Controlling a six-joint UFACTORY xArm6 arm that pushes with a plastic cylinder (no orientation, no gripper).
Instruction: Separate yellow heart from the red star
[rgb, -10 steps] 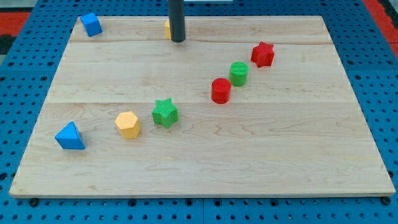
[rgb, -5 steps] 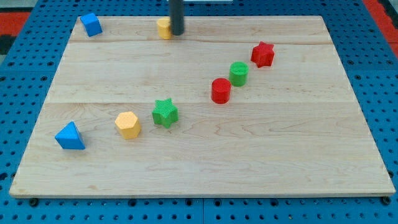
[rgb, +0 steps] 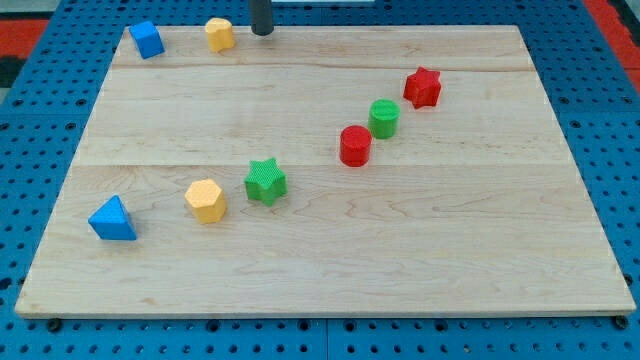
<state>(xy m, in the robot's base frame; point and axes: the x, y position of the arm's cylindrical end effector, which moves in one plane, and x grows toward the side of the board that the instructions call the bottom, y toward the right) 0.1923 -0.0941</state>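
Note:
The yellow heart (rgb: 220, 34) lies near the board's top edge, left of centre. The red star (rgb: 423, 87) sits far to its right, in the upper right part of the board. My tip (rgb: 262, 31) is at the top edge, just to the right of the yellow heart with a small gap between them.
A blue block (rgb: 146, 39) lies at the top left, left of the heart. A green cylinder (rgb: 384, 117) and a red cylinder (rgb: 355, 145) sit below-left of the star. A green star (rgb: 265, 181), a yellow hexagon (rgb: 206, 200) and a blue triangle (rgb: 112, 219) lie at lower left.
My tip moved left along the top edge. The yellow heart slid left, from behind the rod toward the blue block, and now shows in full.

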